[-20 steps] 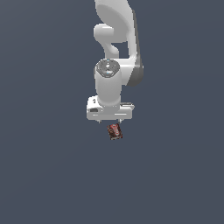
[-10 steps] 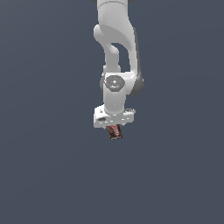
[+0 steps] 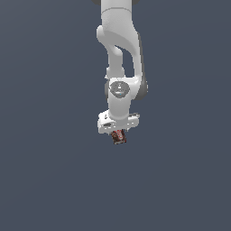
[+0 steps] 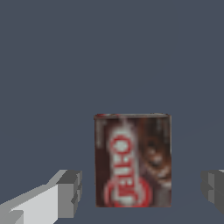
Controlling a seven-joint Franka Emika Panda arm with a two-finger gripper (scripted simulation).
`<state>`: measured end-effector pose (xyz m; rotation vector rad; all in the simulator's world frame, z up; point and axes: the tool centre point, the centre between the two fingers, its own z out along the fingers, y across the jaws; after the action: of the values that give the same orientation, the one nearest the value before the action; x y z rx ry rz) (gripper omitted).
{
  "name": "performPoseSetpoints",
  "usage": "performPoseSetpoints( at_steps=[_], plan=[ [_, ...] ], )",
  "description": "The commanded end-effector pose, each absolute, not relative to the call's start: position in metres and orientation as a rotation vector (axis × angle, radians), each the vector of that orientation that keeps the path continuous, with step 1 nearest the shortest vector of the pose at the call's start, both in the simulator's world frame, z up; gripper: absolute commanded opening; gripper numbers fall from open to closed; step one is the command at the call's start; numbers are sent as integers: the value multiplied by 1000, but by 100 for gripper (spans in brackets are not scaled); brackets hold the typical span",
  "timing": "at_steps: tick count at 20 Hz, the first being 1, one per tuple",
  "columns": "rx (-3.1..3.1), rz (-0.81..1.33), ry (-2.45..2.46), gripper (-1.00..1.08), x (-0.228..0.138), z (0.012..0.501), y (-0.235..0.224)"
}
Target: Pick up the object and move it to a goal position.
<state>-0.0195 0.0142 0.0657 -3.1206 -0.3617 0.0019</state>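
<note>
The big white robot arm reaches straight down over the flat grey floor; I think it stands this way so the hand can come at the box from above. At its low end is the white gripper, much wider than the thing it is after. The wrist view shows its two grey fingers spread wide, one on each side of the box, with grey floor showing in both gaps; so the fingers are not touching the box and nothing is pinched yet.

The little brown-and-red box sits between those fingers; in the exterior view it peeks out just under the gripper, a bit tilted. The red label with white letters faces the wrist camera. I cannot tell if the box lies on the floor or stands on it.

My guess is the fingers need to close on the box next; it fills most of the gap between them, so they have only a little way to travel.

There are no bowls, bins or trays here; nothing holds anything. No goal mark shows in either view.
</note>
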Motion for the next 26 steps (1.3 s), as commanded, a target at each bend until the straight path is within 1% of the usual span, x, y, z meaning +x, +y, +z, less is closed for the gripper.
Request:
performPoseSetpoints(
  at_steps=[1,9,15,16,26],
  plan=[
    [-3121,2,-362,100,-20,62,14],
    [-3120,1,-367,100,-21,26,14],
    [-3120,0,-369,100,-20,16,15],
    [-3120,0,-369,-100,-20,16,15],
    [-3121,0,-368,-100,-20,16,14]
  ],
)
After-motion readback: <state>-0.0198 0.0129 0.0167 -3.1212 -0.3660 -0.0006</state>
